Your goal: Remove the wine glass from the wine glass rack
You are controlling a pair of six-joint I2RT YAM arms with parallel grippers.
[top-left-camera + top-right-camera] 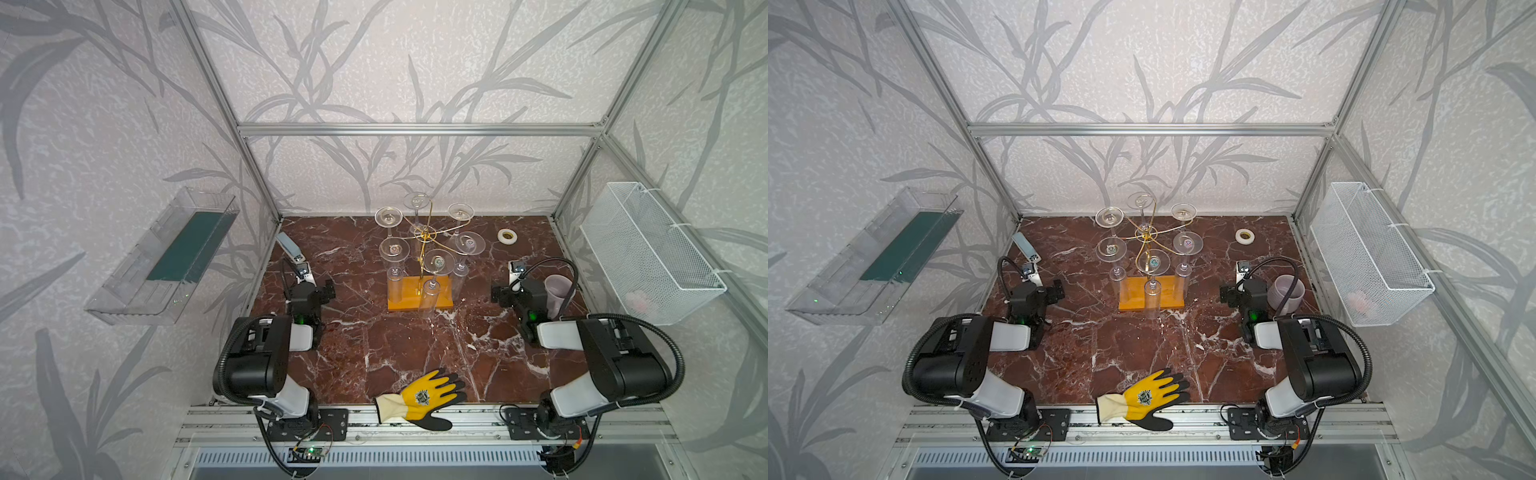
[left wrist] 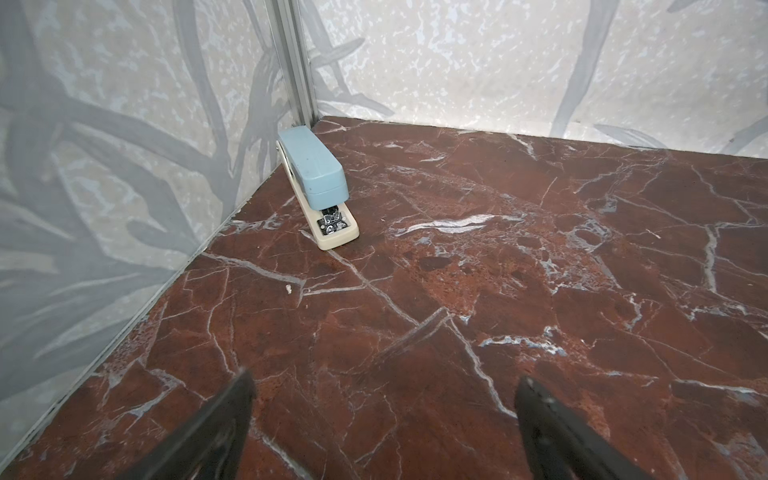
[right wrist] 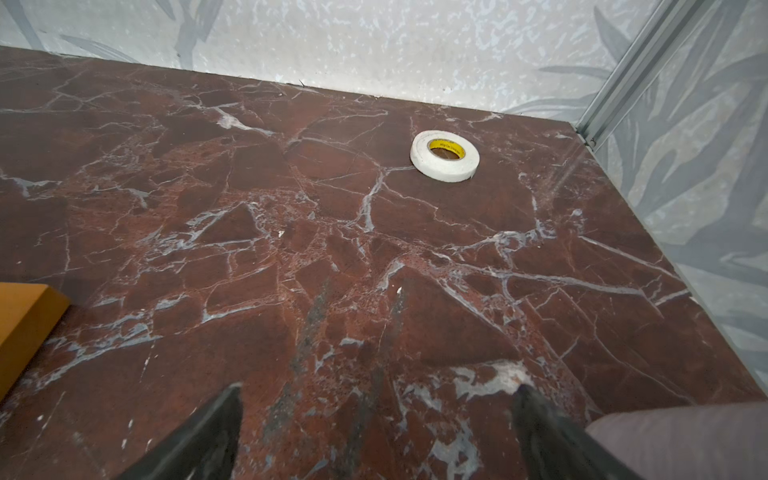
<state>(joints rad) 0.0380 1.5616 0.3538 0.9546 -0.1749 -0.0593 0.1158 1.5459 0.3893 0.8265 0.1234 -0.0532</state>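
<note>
While our jaws gape wide and empty at either side, the rack (image 1: 409, 301) stands mid-surface between them, its front glass (image 1: 432, 286) hanging bowl down, stem vertical, slightly nearer our right arm (image 1: 525, 301).

Both top views: set high over the front edge at 6 o'clock, tilted down toward 12, far enough to take in the whole counter (image 1: 395, 345); nearly identical pictures. Left wrist view: low and near, just behind the left hand (image 2: 385, 378), facing 11 o'clock to the stapler (image 2: 320, 187) in the corner. Right wrist view: low behind the right hand (image 3: 379, 388), facing 1 o'clock to the tape roll (image 3: 444, 156), a corner of the wine glass rack (image 3: 25, 320) at the frame's edge. Shared with both top views: stapler, tape roll, rack.
</note>
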